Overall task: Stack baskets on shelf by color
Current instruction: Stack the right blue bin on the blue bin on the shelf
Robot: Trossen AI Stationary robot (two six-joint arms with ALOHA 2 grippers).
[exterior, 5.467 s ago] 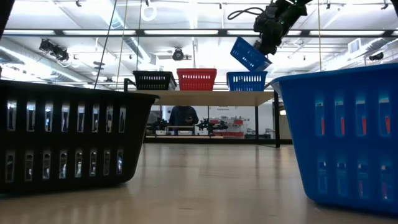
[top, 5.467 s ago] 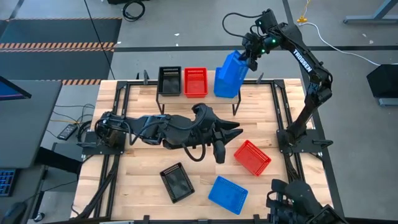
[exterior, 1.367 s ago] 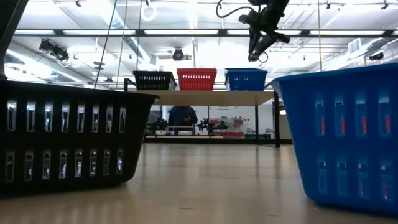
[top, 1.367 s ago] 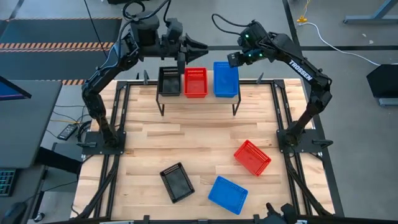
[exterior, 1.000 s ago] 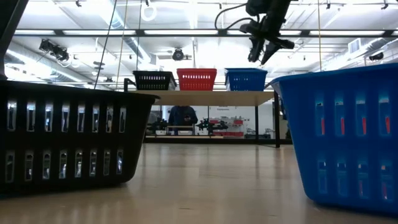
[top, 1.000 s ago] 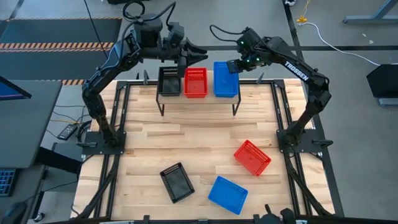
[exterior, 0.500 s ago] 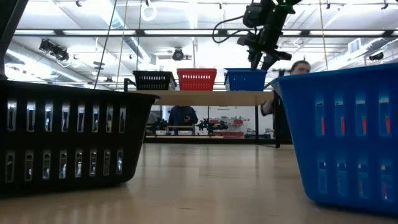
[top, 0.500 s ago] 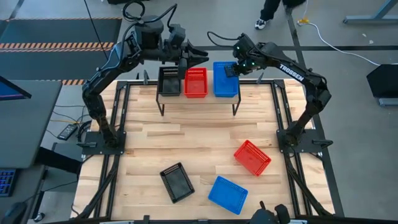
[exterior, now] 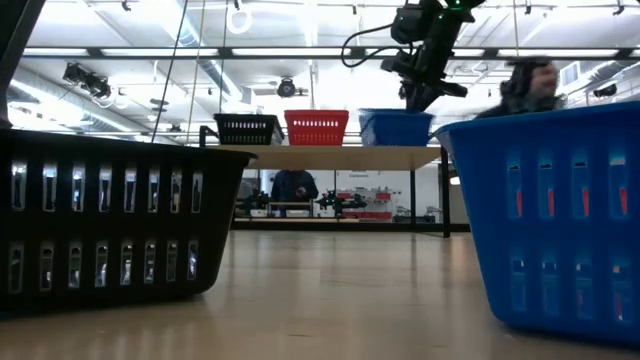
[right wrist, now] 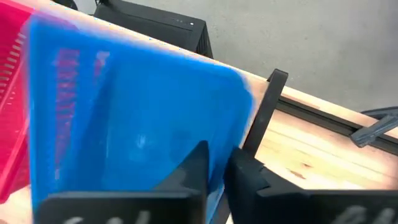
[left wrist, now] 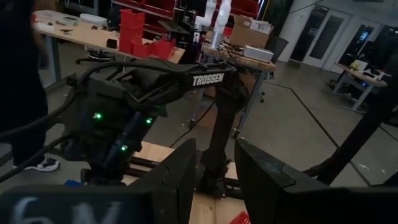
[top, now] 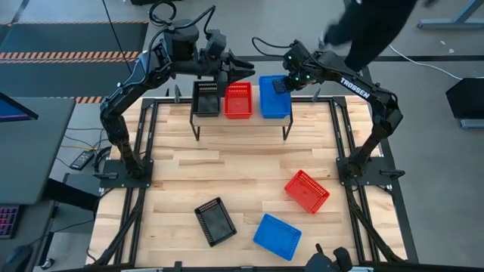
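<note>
Right gripper [top: 280, 85] sits at top centre of the high view, at the right rim of the blue basket [top: 274, 97] on the shelf [top: 240, 119]; in the right wrist view its fingers [right wrist: 193, 168] are nearly together with the blue rim between them, but whether they actually pinch it I cannot tell. Left gripper [top: 243, 68] hovers just left of it, above the far edge of the red basket [top: 237, 99], fingers parted with a narrow gap, nothing in them. Shelf row in the upper middle, left to right: black basket [top: 206, 98], red, blue. Lower part of the table [top: 242, 162]: a second black basket [top: 215, 221] lower left of centre, a second blue basket [top: 277, 236] lower centre, a second red basket [top: 306, 190] right of centre. Blurred person [top: 370, 26] at the upper right, beyond the table.
</note>
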